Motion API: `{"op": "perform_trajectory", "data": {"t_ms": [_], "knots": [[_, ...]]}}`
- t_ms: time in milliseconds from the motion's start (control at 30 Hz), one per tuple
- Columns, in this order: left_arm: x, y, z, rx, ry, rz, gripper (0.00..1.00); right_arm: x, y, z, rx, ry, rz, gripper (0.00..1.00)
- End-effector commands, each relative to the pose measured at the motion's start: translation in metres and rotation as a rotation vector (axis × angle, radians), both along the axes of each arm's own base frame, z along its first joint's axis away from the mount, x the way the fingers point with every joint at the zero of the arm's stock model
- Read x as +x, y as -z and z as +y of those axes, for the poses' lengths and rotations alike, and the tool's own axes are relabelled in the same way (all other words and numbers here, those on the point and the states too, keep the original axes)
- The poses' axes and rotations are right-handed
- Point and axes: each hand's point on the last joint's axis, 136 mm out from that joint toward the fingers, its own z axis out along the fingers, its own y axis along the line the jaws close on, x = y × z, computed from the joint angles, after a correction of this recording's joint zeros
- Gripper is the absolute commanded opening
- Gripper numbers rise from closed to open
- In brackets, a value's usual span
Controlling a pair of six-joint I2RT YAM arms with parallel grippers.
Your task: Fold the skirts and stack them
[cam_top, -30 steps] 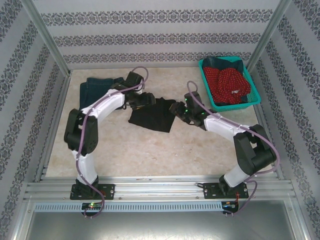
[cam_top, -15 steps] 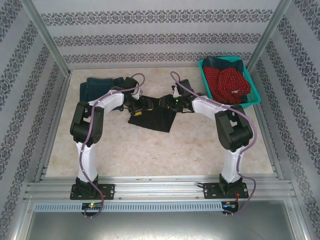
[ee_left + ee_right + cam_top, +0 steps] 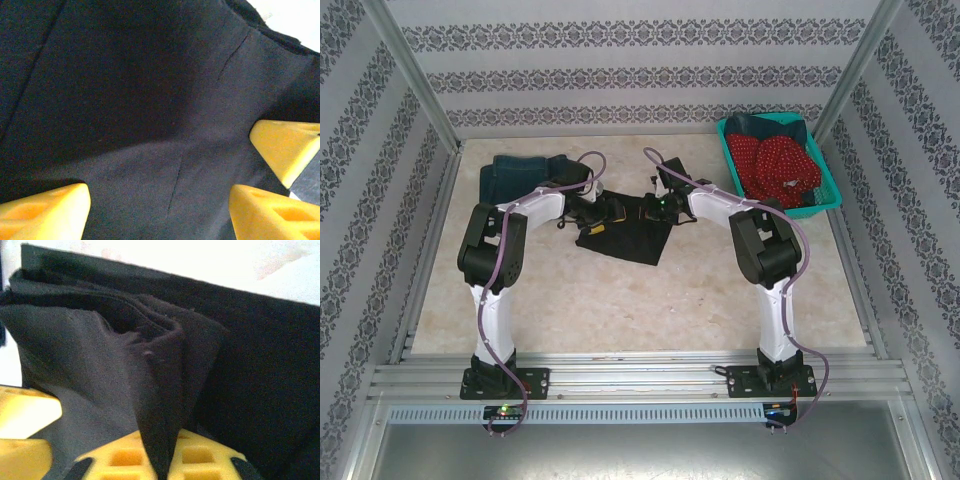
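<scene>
Two jaw states to note. At the right gripper (image 3: 156, 460): clamped tight on a raised fold of the black skirt (image 3: 250, 365), with cloth bunched between the yellow fingers (image 3: 205, 440). At the left gripper (image 3: 160, 192): spread wide, low over the same skirt's smooth face, nothing pinched.

Seen from above: both grippers close together at the far edge of the black skirt, left one on the left, right one on the right. Rest of that skirt flat on the table (image 3: 620, 310), between the arms.

Further out, at far left: a dark blue denim skirt (image 3: 520, 175), folded, beside the left arm. At far right: a teal basket (image 3: 735, 190) holding the red dotted skirt (image 3: 775, 165), with more dark denim (image 3: 760, 123) at its far end.
</scene>
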Motion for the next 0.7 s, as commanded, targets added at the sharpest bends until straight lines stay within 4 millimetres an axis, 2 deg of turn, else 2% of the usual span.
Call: {"op": "perform_trajectory", "data": {"t_ms": [0,67,133,200,233,267,333,433,467,500,567,633,667], "knots": [[-0.018,0.038,0.014,0.053,-0.044,0.107,0.76,0.001,-0.032,-0.031,-0.054,0.094,-0.064,0.0],[-0.019,0.044,0.015,0.055,-0.051,0.118,0.78,-0.006,-0.024,-0.046,-0.059,0.137,-0.031,0.0],[-0.021,0.049,0.015,0.056,-0.053,0.13,0.81,-0.017,-0.001,-0.052,-0.07,0.15,0.044,0.01],[-0.023,0.052,0.015,0.055,-0.057,0.139,0.83,-0.023,0.02,-0.059,-0.107,0.164,0.093,0.11],[-0.023,0.052,0.016,0.056,-0.06,0.141,0.83,-0.024,0.026,-0.064,-0.129,0.172,0.111,0.19],[-0.025,0.053,0.016,0.055,-0.06,0.147,0.83,-0.024,0.026,-0.066,-0.146,0.171,0.116,0.3],[-0.026,0.051,0.015,0.048,-0.06,0.147,0.84,-0.019,0.011,-0.071,-0.186,0.178,0.072,0.38],[-0.027,0.048,0.016,0.044,-0.07,0.14,0.86,-0.016,-0.022,-0.088,-0.277,0.213,-0.017,0.42],[-0.028,0.048,0.016,0.044,-0.071,0.142,0.86,-0.018,-0.034,-0.089,-0.286,0.214,-0.045,0.4],[-0.028,0.047,0.016,0.04,-0.072,0.143,0.86,-0.02,-0.044,-0.087,-0.278,0.206,-0.069,0.3],[-0.028,0.046,0.015,0.032,-0.075,0.144,0.87,-0.03,-0.062,-0.066,-0.18,0.149,-0.094,0.12],[-0.027,0.045,0.014,0.023,-0.078,0.142,0.89,-0.041,-0.069,-0.041,-0.04,0.097,-0.065,0.01],[-0.026,0.044,0.013,0.023,-0.078,0.141,0.91,-0.046,-0.07,-0.029,0.037,0.091,-0.032,0.0]]}}
